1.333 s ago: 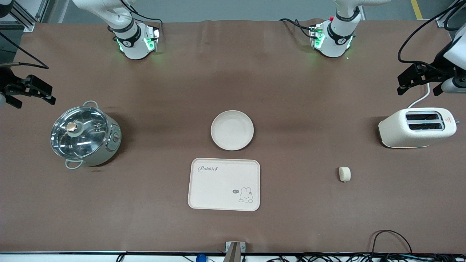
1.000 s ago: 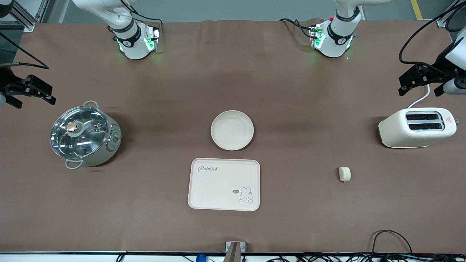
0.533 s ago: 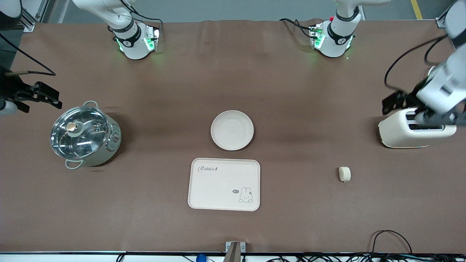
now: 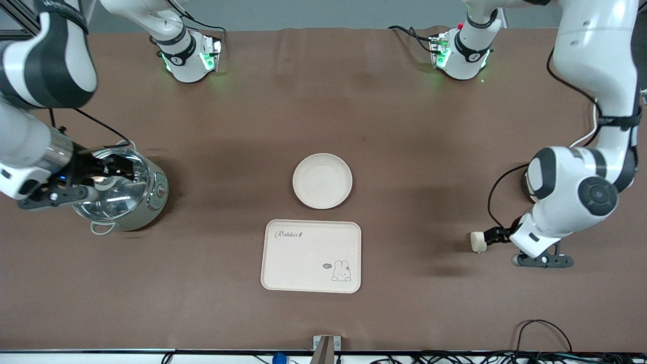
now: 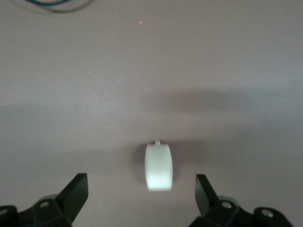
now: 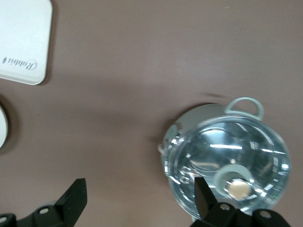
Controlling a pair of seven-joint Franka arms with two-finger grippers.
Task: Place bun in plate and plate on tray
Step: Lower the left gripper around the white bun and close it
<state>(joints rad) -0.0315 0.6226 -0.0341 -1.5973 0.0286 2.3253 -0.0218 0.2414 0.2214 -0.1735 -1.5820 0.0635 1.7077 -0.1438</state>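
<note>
Left gripper (image 5: 142,196) held over bun (image 4: 477,241), fingers spread wide, nothing clamped. Bun lies well apart from plate (image 4: 322,181), toward left arm's end. Small rounded bun may be knocked rolling if descent is off-centre. Right gripper (image 6: 139,201), fingers also apart, moves over pot (image 4: 119,189).

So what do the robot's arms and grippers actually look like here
Both arms are glossy white with rounded links, dark grey joint bands and round grey joint caps. Their bases glow green. Black cables loop along each arm. The left gripper and the right gripper are black, each with two flat, angular fingers. No lettering can be made out.
</note>
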